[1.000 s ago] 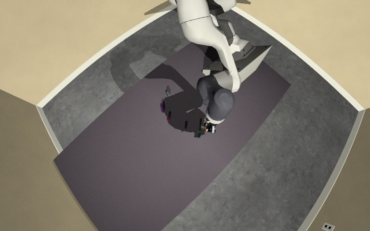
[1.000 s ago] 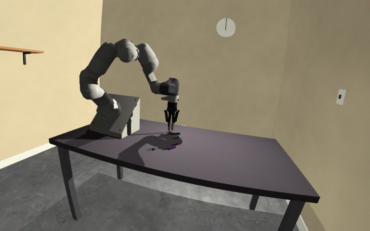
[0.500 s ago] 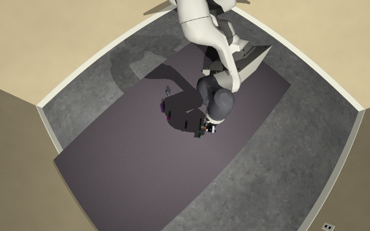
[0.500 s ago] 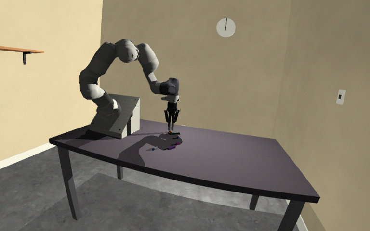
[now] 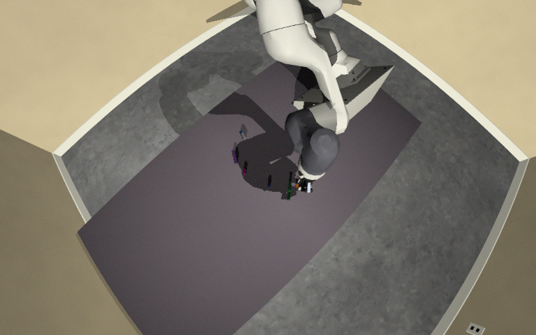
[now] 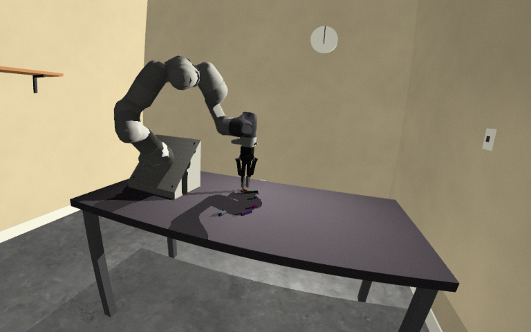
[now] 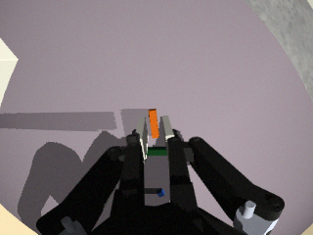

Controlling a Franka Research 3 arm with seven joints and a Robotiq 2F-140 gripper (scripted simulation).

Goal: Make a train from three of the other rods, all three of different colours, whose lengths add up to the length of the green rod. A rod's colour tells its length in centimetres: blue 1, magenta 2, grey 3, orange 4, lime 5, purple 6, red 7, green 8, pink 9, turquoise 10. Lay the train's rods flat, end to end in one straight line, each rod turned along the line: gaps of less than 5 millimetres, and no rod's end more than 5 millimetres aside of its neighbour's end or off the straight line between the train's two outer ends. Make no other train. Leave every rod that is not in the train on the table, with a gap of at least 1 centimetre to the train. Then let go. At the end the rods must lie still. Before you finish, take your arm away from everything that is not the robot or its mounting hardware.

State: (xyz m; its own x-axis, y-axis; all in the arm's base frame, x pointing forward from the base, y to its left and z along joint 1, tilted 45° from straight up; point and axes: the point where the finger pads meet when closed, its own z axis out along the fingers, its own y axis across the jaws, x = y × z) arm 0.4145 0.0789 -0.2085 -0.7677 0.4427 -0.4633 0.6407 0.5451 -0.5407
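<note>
Right of centre in the top view, the gripper [image 5: 303, 185] [image 6: 245, 182] [image 7: 155, 126] stands narrowly open above the orange rod [image 5: 296, 185] [image 6: 244, 189] [image 7: 154, 123], near the green rod [image 5: 289, 190] [image 6: 251, 191] [image 7: 156, 152] on the table [image 5: 197, 236] [image 6: 332, 227] [image 7: 205, 59]

The orange rod [image 5: 296, 185] [image 6: 244, 189] [image 7: 154, 123] is near the long green rod [image 5: 289, 190] [image 6: 251, 191] [image 7: 156, 152], turned crosswise to it. The green rod lies flat on the desk [image 5: 197, 236] [image 6: 332, 227] [image 7: 220, 73]. Apart from it lie a short blue rod [image 5: 269, 184] [image 6: 254, 197] [image 7: 161, 192], a magenta rod [image 5: 244, 172] [image 6: 254, 206] and a purple rod [image 5: 234, 156] [image 6: 245, 212]. Another blue rod [image 5: 241, 132] [image 6: 220, 214] sits at a grey rod's [image 5: 243, 136] [image 6: 224, 213] end; whether they touch is unclear.
</note>
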